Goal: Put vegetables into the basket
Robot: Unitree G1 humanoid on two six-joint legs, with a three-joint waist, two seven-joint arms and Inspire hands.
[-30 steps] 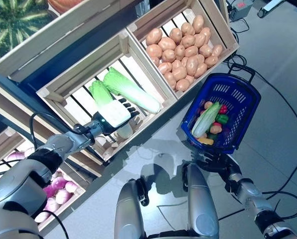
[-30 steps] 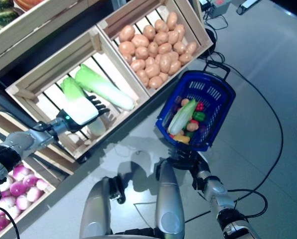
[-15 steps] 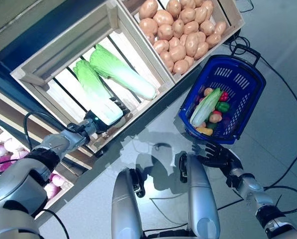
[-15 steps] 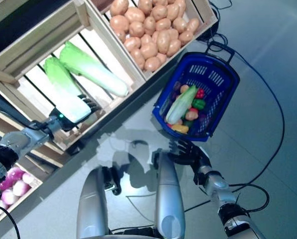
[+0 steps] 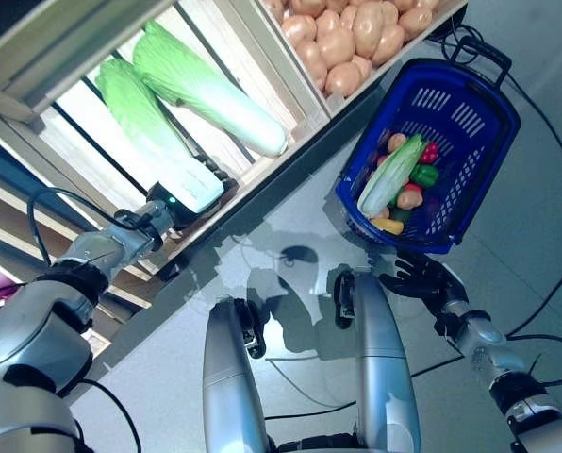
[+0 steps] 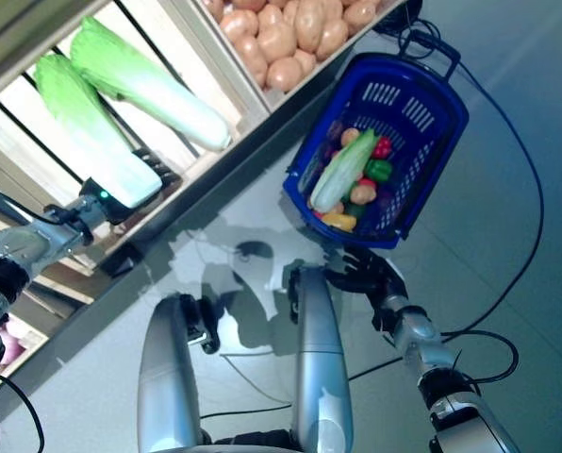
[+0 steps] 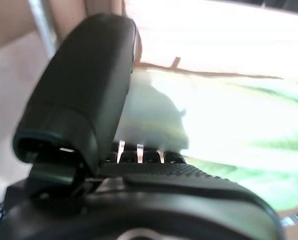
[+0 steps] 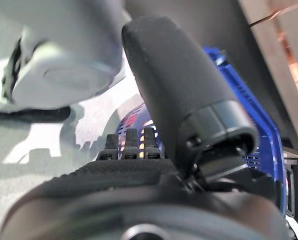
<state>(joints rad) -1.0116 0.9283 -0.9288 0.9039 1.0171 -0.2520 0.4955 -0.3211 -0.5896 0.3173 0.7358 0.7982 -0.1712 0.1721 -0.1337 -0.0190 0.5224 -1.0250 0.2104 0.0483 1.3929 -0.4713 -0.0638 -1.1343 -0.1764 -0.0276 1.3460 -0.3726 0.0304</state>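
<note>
Left eye view is showing the left hand (image 5: 189, 193) gripping the pale stem end of a long green napa cabbage (image 5: 141, 118) in the slatted wooden crate (image 5: 215, 52), no closer around it than 1 second ago. The right hand (image 5: 421, 280), fingers relaxed, is now hanging just below the blue plastic basket (image 5: 493, 142) instead of touching it.

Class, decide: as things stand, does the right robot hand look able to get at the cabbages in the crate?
Probably not. The right robot hand sits low beside the blue basket, while both cabbages lie in the crate across the robot's front, where the left robot hand already is.
</note>
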